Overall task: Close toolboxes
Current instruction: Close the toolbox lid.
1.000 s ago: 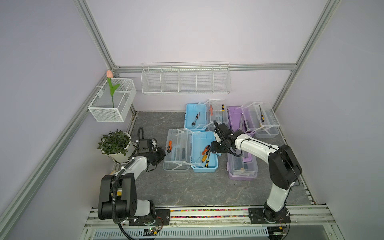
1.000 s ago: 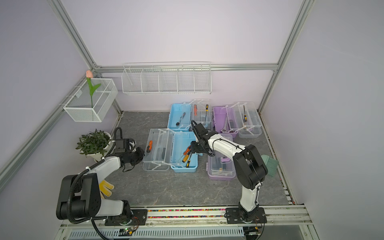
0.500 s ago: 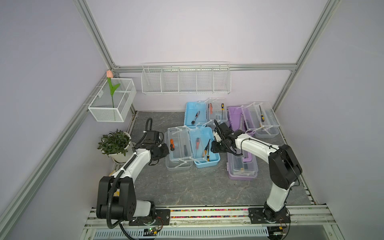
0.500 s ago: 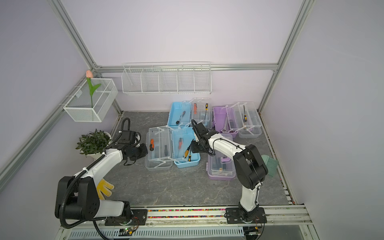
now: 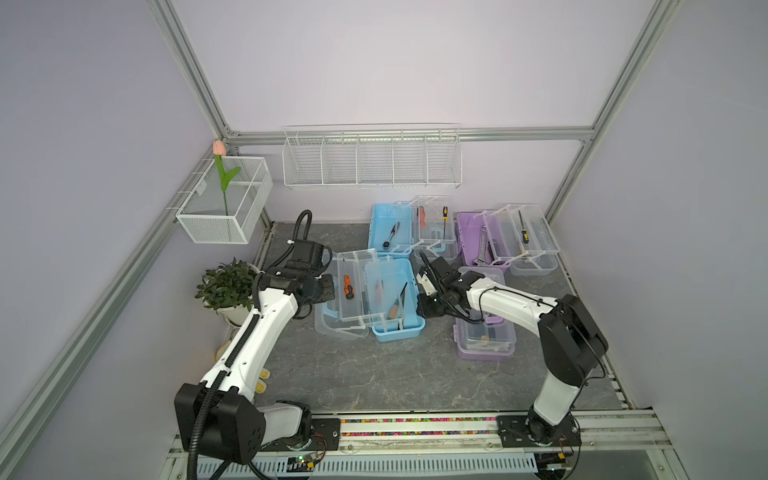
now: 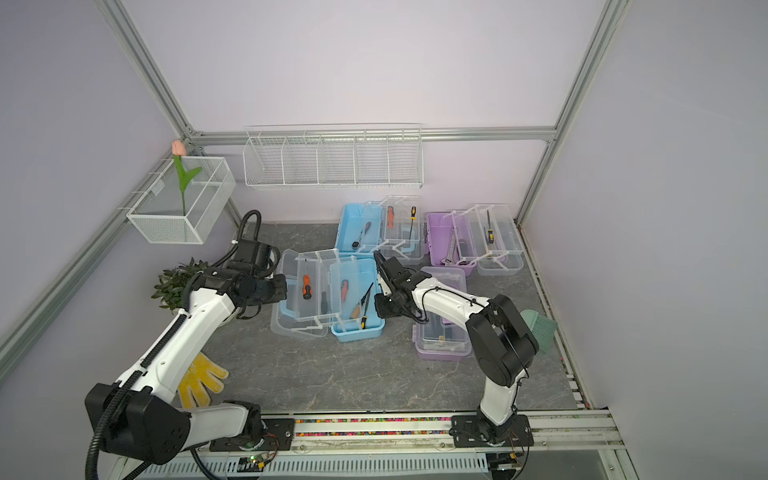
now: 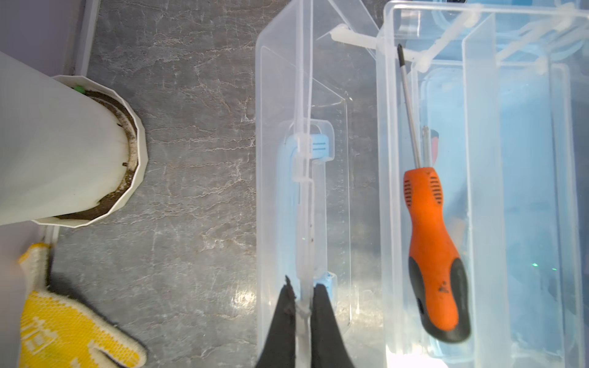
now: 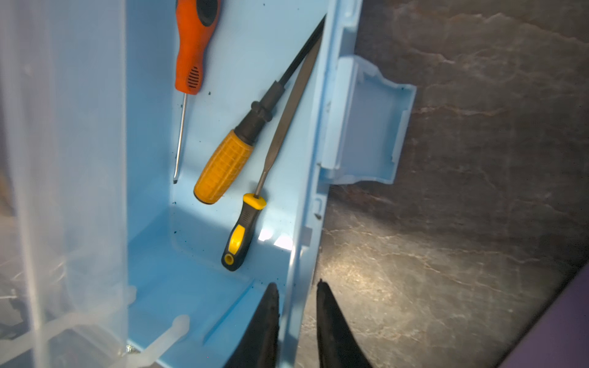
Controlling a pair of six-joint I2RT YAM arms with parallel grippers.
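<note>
**Near blue toolbox** [image 5: 399,334], mid-worktop [image 5: 374,374], part-way through closing.

- **Left:** my left hand [image 7: 302,286] is clamped on the rim of the clear lid [image 7: 302,95]. The lid is tilted up off the worktop.
- **Trays:** the clear trays [image 5: 353,291] hang between lid and base, and one holds an orange screwdriver [image 7: 433,248].
- **Right:** my right hand [image 8: 296,283] straddles the side wall of the blue base, near the latch [image 8: 366,121]. The fingers stand close either side of the wall. I cannot tell whether they pinch it yet.

**Change over the last second.** The lid then lay flat to the left of the base, with the trays fanned wide. It has since been raised and swung inward, so the trays now overlap the base. My left arm has lifted and come in with it. My right hand's fingers stood well apart and have drawn in about the wall.

**Meaning for the task.** I judge the base is being steadied while the lid folds over. The latch hangs open, so this box is not yet shut.

**Other boxes.** The near purple toolbox [image 5: 484,332] looks closed. The back blue toolbox [image 5: 390,228] and the back purple toolbox [image 5: 469,237] lie open.
</note>
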